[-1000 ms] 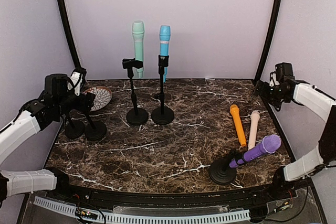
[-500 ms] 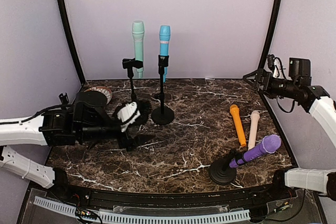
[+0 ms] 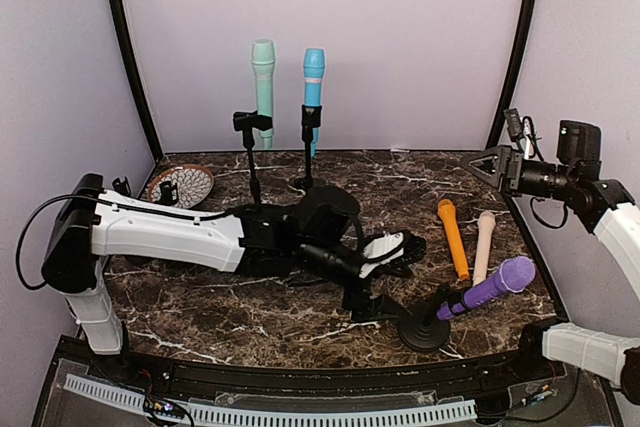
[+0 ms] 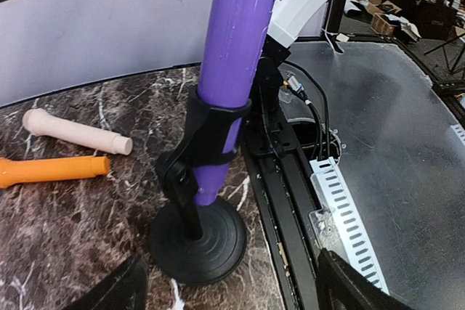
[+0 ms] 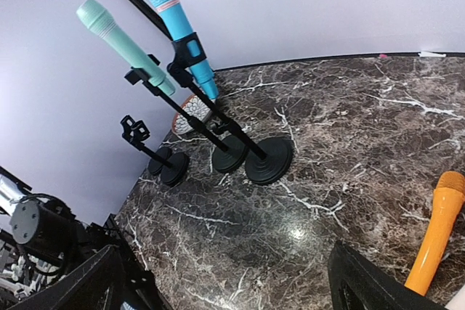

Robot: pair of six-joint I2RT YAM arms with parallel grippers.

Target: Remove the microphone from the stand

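A purple microphone (image 3: 495, 287) leans in the clip of a short black stand (image 3: 424, 332) at the front right of the marble table. In the left wrist view the microphone (image 4: 236, 56) sits in the clip (image 4: 211, 136) above the round base (image 4: 197, 241). My left gripper (image 3: 392, 275) is open and empty, low over the table just left of that base; it also shows in the left wrist view (image 4: 229, 297), a little short of the base. My right gripper (image 3: 485, 167) is open and empty, held high at the back right, and also shows in the right wrist view (image 5: 229, 288).
A mint microphone (image 3: 263, 87) and a blue microphone (image 3: 314, 82) stand upright in tall stands at the back. An orange microphone (image 3: 453, 237) and a beige one (image 3: 484, 245) lie at the right. A patterned bowl (image 3: 182, 185) sits back left. Small bare stands (image 5: 167, 165) stand near it.
My left arm has swung from the back left across the table to the purple microphone's stand. My right gripper has lifted and turned inward over the right edge.
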